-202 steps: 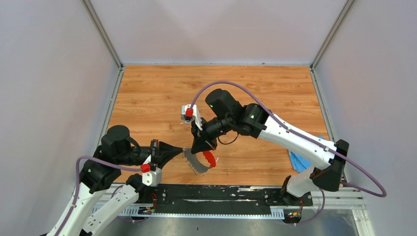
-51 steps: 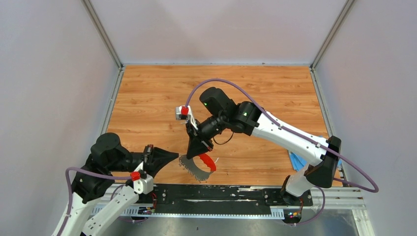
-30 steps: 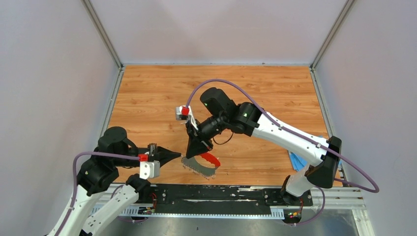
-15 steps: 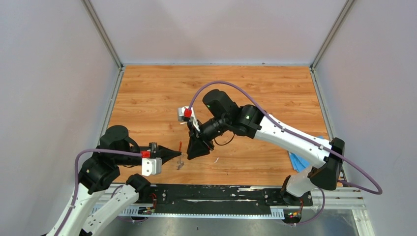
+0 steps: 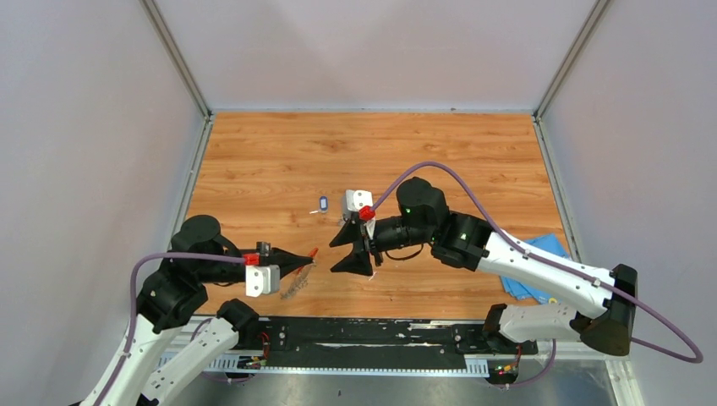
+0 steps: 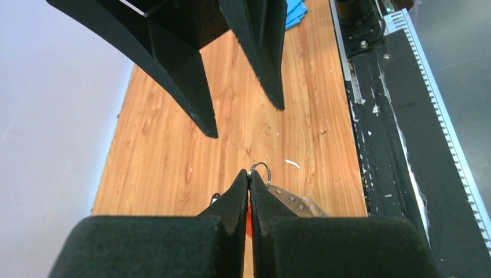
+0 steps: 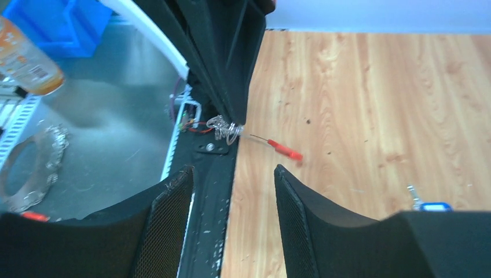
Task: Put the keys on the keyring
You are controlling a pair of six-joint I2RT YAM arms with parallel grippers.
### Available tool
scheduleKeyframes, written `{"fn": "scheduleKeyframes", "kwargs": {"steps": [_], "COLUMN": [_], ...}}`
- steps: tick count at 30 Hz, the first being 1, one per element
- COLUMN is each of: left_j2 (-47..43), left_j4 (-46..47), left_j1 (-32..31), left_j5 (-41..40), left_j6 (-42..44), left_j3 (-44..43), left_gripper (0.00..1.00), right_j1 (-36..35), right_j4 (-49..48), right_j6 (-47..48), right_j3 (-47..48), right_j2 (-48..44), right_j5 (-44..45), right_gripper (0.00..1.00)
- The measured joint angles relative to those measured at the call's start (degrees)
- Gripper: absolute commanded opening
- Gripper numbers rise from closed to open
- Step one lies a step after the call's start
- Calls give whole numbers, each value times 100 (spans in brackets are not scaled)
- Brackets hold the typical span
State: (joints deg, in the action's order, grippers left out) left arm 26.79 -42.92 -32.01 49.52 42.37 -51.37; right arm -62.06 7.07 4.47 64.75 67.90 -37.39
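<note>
Firmly the left claw (image 5: 308, 257) pinches the keyring (image 5: 295, 281), right claw (image 5: 333, 257) wide beside it.

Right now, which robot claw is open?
The right gripper: its jaws stand wide apart with nothing between them. The left gripper is pinched shut on the keyring.

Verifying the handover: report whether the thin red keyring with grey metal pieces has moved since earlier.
Yes. The red keyring has shifted left above the wooden table, now at the left gripper's tips.
</note>
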Motion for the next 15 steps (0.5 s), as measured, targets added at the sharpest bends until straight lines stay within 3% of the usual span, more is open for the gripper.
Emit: {"fn": "scheduleKeyframes", "kwargs": {"steps": [5,15], "left_j2": [-2,-24], "left_j4": [422,1040], "left_j1": [0,0], "left_j5": [-111,-284], "left_j6": [-479,-1088], "left_j3": [114,221], "left_gripper": [0,0], "right_j1": [-199,-411], "right_j4": [-815,-1375], "right_j6": [2,-17], "right_j3": [-299,-393], "right_j2": [-17,-2], "right_j5": [570,1152], "right_gripper": [51,36]}}
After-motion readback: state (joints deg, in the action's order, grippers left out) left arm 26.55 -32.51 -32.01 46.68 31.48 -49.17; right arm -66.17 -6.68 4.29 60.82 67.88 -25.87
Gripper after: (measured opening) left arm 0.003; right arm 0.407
